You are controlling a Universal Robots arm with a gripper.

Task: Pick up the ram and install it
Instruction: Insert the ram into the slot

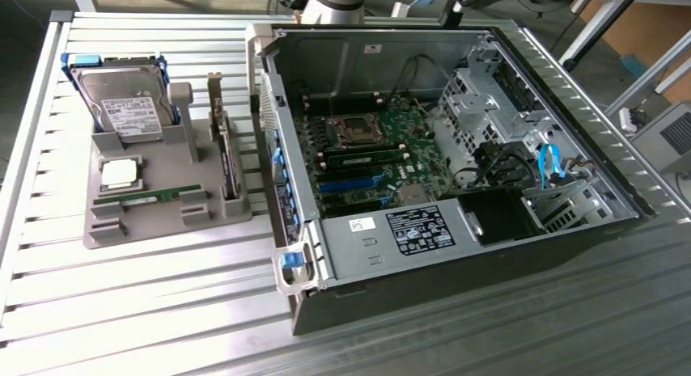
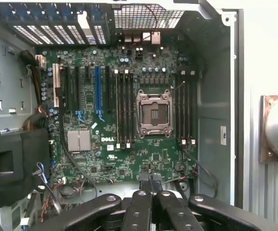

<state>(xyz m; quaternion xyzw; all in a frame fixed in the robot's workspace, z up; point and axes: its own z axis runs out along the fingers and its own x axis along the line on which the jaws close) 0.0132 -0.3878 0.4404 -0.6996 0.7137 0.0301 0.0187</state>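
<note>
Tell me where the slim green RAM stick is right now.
In the exterior view, the slim green RAM stick lies flat in a slot near the front of the grey parts holder, on that view's left, just below the silver square processor chip and outside the open computer case.

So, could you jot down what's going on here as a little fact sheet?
pincer: shut, holding nothing, above the motherboard
ram: lying flat in the gray tray, not yet picked up
tray position: beside the computer case, on the exterior view's left
also in tray: hard drive, processor chip, upright expansion card
computer case: on its side, open, motherboard exposed
</note>
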